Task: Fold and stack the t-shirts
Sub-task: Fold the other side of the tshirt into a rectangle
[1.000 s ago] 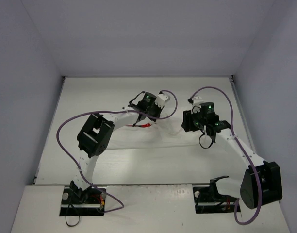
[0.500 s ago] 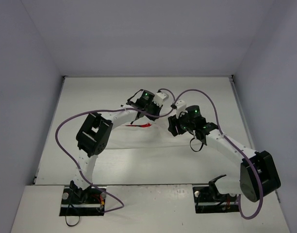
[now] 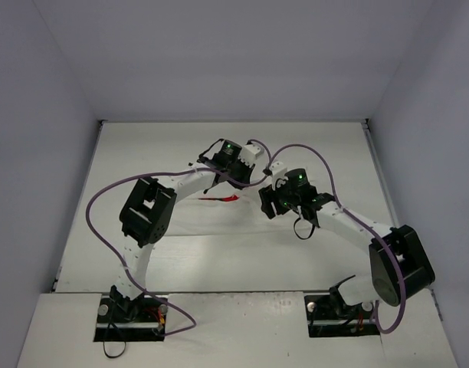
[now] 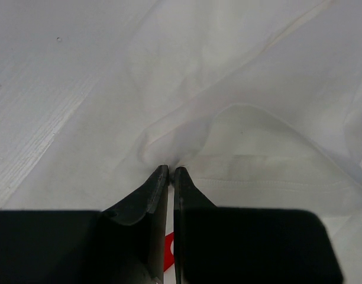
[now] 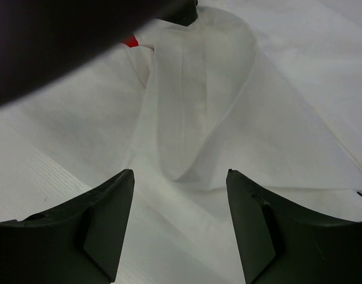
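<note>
The white t-shirt [image 3: 219, 226] lies rumpled on the white table, a strip of its red graphic [image 3: 223, 198] showing. My left gripper [image 3: 217, 170] is shut on a pinch of the shirt's fabric [image 4: 246, 136] and holds it lifted; its tips [image 4: 171, 171] meet on the cloth, with red print [image 4: 168, 245] showing between the fingers lower down. My right gripper [image 3: 267, 201] is open and empty. In the right wrist view its jaws [image 5: 180, 174] stand wide apart just above a hanging fold of the shirt [image 5: 199, 100]. A bit of red [image 5: 130, 40] shows there at the top left.
The white table [image 3: 142, 153] is walled by grey panels at the left, back and right. The two arms' wrists sit close together over the middle of the table. Purple cables [image 3: 104, 199] loop off both arms.
My right gripper has moved left, closer to my left gripper and the lifted fold. My left gripper has stayed in place, still holding the cloth.
</note>
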